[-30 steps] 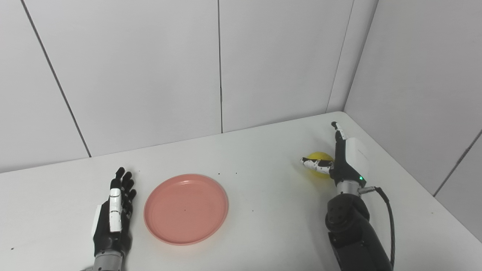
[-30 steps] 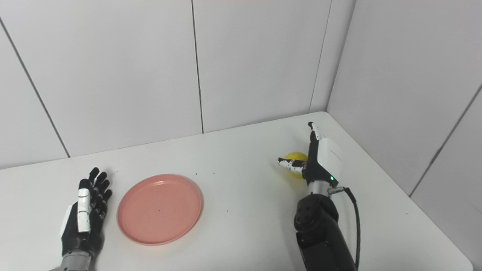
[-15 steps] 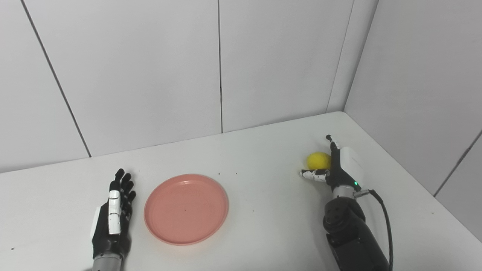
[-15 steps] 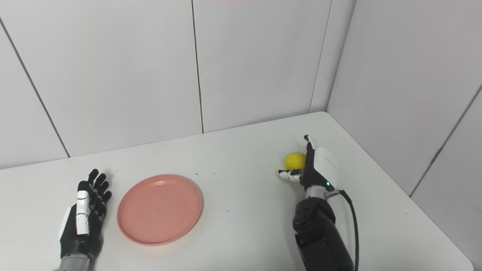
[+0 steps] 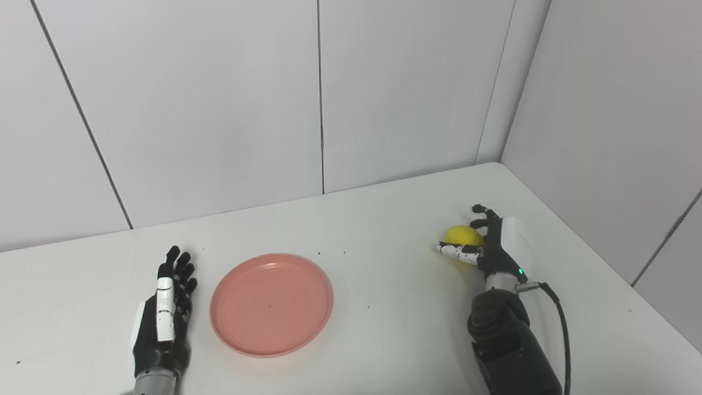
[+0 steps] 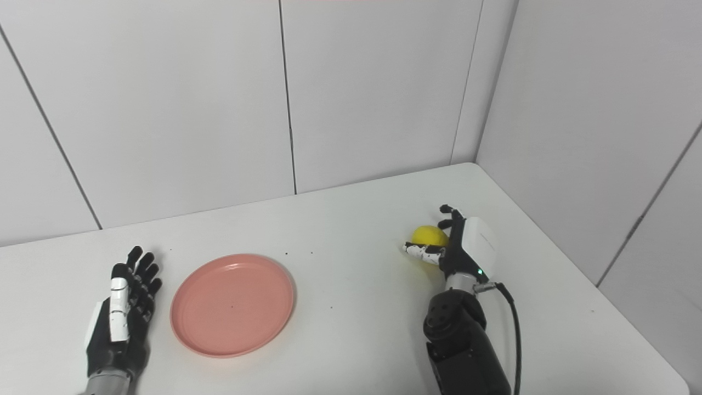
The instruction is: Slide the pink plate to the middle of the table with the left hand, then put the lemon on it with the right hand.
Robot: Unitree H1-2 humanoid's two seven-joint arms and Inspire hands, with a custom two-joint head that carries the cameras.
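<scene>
**Ana:** Lemon (image 5: pixel 463 235) first: where is it, and does the right hand (image 5: pixel 493 248) have it?

**Ben:** It sits toward the right side of the table (image 5: pixel 384 307), near the far corner, inside the right hand. The thumb (image 5: pixel 455 249) runs along its near side and the fingers (image 5: pixel 482 216) curl over the far side and top. I read that as a grip closing on it, though whether it is off the surface I cannot tell.

**Ana:** How do you expect it to handle?

**Ben:** Small, light and firm, I'd judge, with a smooth rounded skin. It should not crush, but it could roll or squirt out of a pinch. A wrap around its widest part, thumb opposite fingers, seems the safest hold, and that is roughly how the hand sits.

**Ana:** And the pink plate (image 5: pixel 271 304)?

**Ben:** Flat on the table, left of centre, well apart from the lemon. It looks like thin, stiff plastic with a low raised rim, so probably light and easy to slide, and shallow enough that a dropped lemon might roll off.

**Ana:** The left hand (image 5: pixel 163 318)?

**Ben:** Lying just beside the plate's left edge, fingers straight and spread, holding nothing, not touching the plate.
</scene>
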